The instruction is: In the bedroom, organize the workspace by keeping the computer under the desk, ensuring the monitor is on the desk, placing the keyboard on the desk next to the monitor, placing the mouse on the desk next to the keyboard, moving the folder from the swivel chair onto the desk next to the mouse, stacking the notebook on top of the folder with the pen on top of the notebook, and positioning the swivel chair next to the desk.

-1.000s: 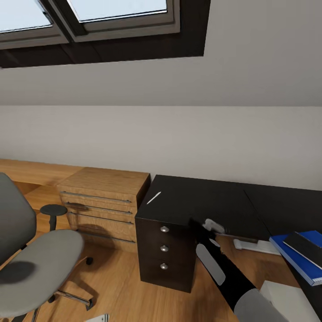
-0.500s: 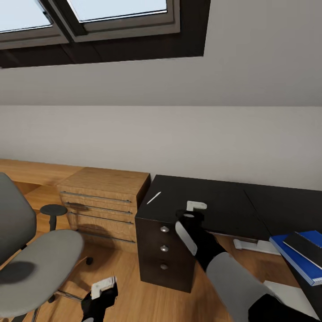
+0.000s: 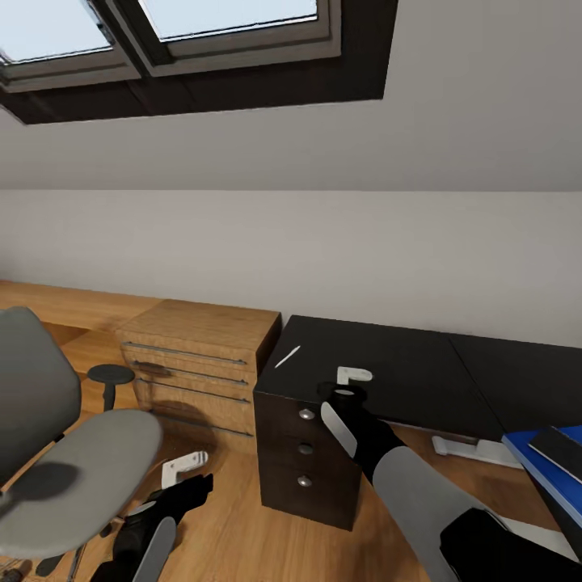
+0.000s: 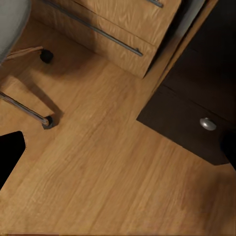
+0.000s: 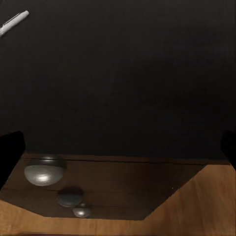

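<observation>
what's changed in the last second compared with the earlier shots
The right gripper came up and swung left over the desk's front edge, closer to the pen. The left gripper rose into view above the floor near the chair. The camera shifted slightly. Nothing was grasped; pen, folder and notebook stayed put.

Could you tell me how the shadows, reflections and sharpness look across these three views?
Head view: soft, with a dark blurred shadow on the swivel chair seat and another on the wood drawer unit. Right wrist view: the desk is nearly featureless black and its drawer knobs are blurred; the pen stays readable. Left wrist view: soft shadows on the floor.
</observation>
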You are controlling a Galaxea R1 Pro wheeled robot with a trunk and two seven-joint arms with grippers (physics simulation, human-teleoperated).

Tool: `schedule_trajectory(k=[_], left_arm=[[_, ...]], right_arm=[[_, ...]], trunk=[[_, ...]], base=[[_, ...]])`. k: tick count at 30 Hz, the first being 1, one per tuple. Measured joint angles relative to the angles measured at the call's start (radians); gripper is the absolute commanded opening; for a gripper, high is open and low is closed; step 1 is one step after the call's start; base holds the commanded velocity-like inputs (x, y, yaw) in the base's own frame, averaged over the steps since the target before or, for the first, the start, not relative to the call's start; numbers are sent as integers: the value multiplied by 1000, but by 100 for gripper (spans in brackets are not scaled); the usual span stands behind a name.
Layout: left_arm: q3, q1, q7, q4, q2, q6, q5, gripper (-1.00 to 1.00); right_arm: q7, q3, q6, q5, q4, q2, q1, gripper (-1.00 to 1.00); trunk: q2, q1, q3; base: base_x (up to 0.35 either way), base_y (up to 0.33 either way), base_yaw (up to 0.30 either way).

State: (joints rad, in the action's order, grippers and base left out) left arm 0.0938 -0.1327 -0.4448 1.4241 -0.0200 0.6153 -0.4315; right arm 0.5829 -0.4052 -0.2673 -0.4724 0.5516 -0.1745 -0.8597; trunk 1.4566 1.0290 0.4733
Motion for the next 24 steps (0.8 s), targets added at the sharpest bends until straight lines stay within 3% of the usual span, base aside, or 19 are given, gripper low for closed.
schedule_trajectory(k=[11,17,24], left_arm=[[2,0,-1,3,-2,-11,1,100],[2,0,0,2,-3,-11,0,100],[64,0,-4,-1,0,-11,2,100]], right_arm=[[-6,-9,2,5,-20,0,2,100],[-55,-13,-1,6,-20,0,3,100],[-76,-68,-1,7,-19,0,3,100]], trunk=[[0,-1,11],[0,-1,18],[0,-1,22]], base=[[292,0,217],[315,96,185],[294,143,61]])
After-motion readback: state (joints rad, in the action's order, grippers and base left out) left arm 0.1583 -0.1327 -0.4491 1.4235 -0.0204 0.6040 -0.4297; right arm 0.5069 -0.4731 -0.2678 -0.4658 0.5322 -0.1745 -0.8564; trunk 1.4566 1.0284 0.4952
